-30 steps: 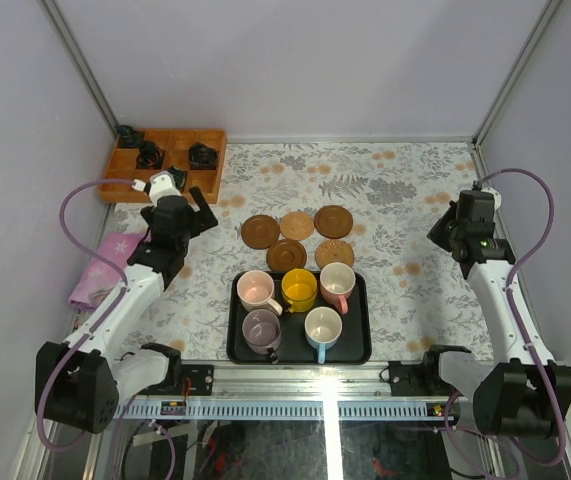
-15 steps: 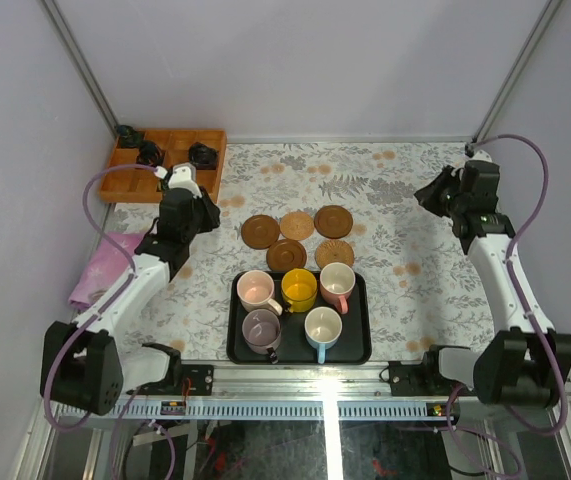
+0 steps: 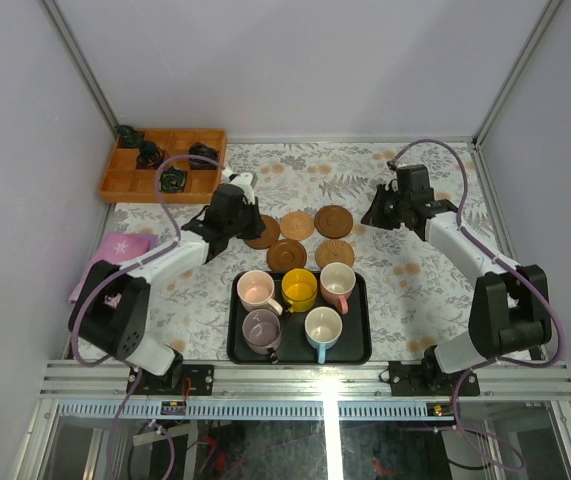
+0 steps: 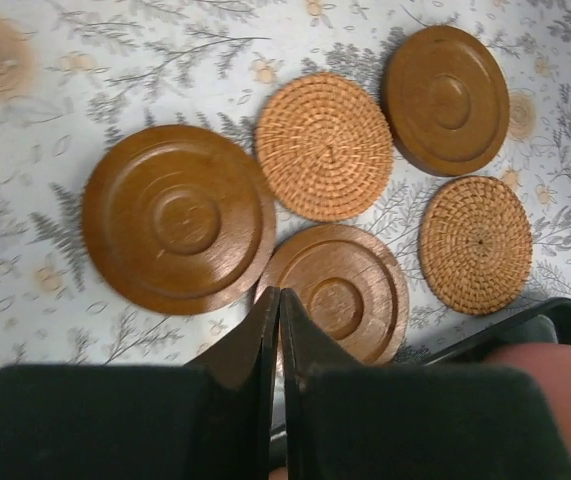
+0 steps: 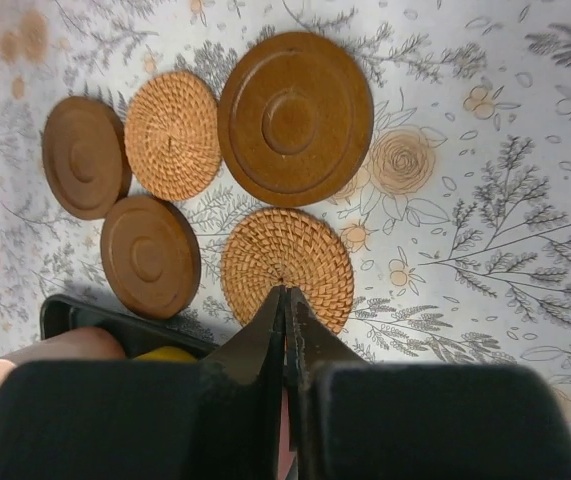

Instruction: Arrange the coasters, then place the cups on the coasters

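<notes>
Five round brown coasters sit in a cluster behind the tray: three wooden ones (image 3: 261, 232) (image 3: 333, 221) (image 3: 286, 255) and two woven ones (image 3: 297, 225) (image 3: 334, 254). Five cups stand in the black tray (image 3: 357, 352): pink (image 3: 255, 290), yellow (image 3: 299, 289), white with pink handle (image 3: 337, 283), mauve (image 3: 261, 328), white with blue handle (image 3: 322, 328). My left gripper (image 3: 248, 226) (image 4: 278, 292) is shut and empty, its tips over the gap between two wooden coasters (image 4: 178, 232) (image 4: 350, 285). My right gripper (image 3: 370, 217) (image 5: 286, 290) is shut and empty above the table just right of the coasters.
A wooden compartment box (image 3: 117, 180) with small black objects stands at the back left. A pink cloth (image 3: 110, 262) lies by the left wall. The tray's far edge (image 4: 555, 315) (image 5: 65, 310) lies just in front of the coasters. Walls close in on three sides.
Both arms have swung inward from the table's sides to the coaster cluster. The left gripper's jaws have gone from open to shut. The right gripper stayed shut.
</notes>
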You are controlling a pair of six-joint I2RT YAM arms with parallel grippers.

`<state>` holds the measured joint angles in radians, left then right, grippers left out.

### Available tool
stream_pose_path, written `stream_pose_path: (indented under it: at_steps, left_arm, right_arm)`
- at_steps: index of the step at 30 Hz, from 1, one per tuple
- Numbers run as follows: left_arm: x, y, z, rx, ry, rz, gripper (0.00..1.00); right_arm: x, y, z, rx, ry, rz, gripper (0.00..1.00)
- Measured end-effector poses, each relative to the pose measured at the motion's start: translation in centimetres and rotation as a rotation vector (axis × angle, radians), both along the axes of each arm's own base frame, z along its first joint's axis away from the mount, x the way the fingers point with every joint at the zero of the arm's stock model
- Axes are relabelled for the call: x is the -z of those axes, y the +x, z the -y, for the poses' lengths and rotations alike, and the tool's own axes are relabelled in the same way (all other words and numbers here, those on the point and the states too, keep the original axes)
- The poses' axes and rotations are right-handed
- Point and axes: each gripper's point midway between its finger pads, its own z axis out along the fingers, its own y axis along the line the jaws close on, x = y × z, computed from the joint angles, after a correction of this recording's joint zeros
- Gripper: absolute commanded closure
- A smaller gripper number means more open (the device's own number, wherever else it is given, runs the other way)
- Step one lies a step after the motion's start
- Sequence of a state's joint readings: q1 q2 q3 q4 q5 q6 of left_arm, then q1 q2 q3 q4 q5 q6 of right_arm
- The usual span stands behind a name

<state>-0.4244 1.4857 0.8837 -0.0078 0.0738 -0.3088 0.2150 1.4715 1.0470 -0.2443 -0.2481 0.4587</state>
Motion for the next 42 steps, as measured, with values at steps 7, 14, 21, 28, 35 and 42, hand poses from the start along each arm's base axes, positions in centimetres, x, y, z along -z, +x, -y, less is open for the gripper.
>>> stream_pose_path:
  at_steps: [7,14,21,28,35,42]
  left_arm:
    - [2.9,-0.1,3.0,0.092,-0.004,-0.09,1.0]
    - [6.4,-2.1,4.7,0.17,0.012,-0.206,1.0]
    - [7.4,-3.1,5.2,0.209,0.024,-0.249,1.0]
    - [9.1,-3.4,5.7,0.225,0.031,-0.294,1.0]
    - [9.6,-2.4,5.6,0.191,0.06,-0.302,1.0]
    - [9.7,-1.4,4.5,0.121,0.136,-0.28,1.0]
  right_arm:
    - [4.6,-1.2,-3.0,-0.09,-0.031,-0.118,1.0]
    - [8.0,-2.4,-5.2,-0.155,-0.046,-0.201,1.0]
    - [10.1,-2.9,-7.2,-0.214,-0.038,-0.26,1.0]
    - [11.3,-3.1,-8.1,-0.238,-0.047,-0.291,1.0]
    - [11.9,-2.9,-7.2,-0.197,-0.104,-0.312,1.0]
    - [11.9,-2.0,-4.7,-0.092,-0.24,-0.313,1.0]
